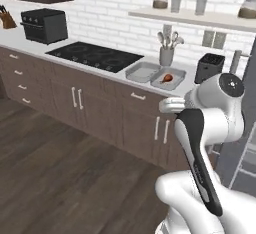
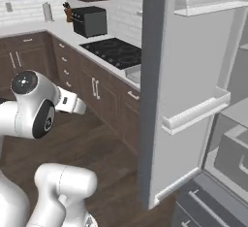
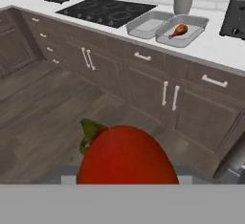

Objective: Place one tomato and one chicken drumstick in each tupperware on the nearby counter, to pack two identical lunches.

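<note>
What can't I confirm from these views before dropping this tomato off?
- Finger contact: in the hand view the tomato covers the fingertips.
- Gripper: small and end-on in the left base view.
- Tupperware: cut off by the fridge door in the right base view.
- Second drumstick and tomato: whereabouts unknown.

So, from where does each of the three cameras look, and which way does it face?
Left base view: behind the arm's left, facing the counter with cooktop and two tupperware; white arm at lower right.
Right base view: behind its right, facing the open fridge door; arm at lower left.
Hand view: on the hand, facing the counter; the end effector holds a tomato.
All share the cooktop; left base and hand views share the drumstick.
</note>
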Tool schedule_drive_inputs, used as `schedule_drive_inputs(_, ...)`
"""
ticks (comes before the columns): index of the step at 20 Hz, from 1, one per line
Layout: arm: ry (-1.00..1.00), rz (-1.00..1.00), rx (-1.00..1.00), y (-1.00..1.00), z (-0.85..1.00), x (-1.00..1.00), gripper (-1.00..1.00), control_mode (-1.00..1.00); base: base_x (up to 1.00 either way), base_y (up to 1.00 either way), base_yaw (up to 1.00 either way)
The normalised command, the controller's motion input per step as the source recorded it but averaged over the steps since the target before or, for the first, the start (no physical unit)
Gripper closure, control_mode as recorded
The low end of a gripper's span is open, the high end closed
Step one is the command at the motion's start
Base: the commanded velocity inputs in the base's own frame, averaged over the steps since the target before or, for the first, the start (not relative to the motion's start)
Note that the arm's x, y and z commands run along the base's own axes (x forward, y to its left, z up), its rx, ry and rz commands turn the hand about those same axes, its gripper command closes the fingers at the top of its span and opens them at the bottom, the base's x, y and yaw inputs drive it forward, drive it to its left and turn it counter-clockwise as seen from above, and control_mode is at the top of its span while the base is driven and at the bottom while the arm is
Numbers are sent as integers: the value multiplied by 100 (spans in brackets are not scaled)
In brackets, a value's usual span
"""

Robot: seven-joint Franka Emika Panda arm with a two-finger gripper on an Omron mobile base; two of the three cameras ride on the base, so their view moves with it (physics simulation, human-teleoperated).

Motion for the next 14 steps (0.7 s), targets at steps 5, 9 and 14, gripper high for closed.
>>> schedule_drive_inputs(5,0,0,0,0,0,0,100,100,100,32,2)
schedule_drive_inputs(9,0,0,0,0,0,0,100,100,100,16,0)
schedule_drive_inputs(14,0,0,0,0,0,0,100,100,100,24,-5)
